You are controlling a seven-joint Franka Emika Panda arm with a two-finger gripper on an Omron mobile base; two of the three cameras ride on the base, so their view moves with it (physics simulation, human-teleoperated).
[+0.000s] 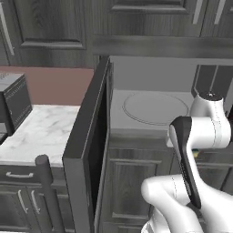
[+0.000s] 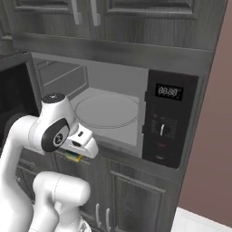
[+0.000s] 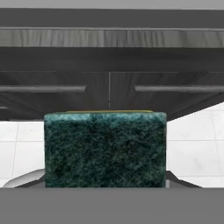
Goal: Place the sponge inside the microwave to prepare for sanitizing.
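Note:
The microwave (image 1: pixel 150 82) stands open. Its black glass door (image 1: pixel 88 136) is swung out to the left, with the bar handle (image 1: pixel 48 191) on its outer side. Inside, the round turntable (image 2: pixel 106 111) lies bare on the light grey floor, and the black control panel (image 2: pixel 167 122) is to the right. My gripper (image 3: pixel 105 177) is shut on the sponge (image 3: pixel 105 148), whose dark green face looms large in the hand view. The hand hangs just below the microwave's front edge, in front of the lower cabinets. A yellow-green corner of the sponge (image 2: pixel 72 157) peeks out under the hand.
A boxy coffee machine (image 1: pixel 13 102) sits on the marble counter (image 1: pixel 41 132) to the left of the open door. Dark cabinets (image 2: pixel 136 199) run below and above the microwave. A reddish wall (image 2: pixel 213 136) closes the right side. White floor tiles (image 3: pixel 192 144) lie below.

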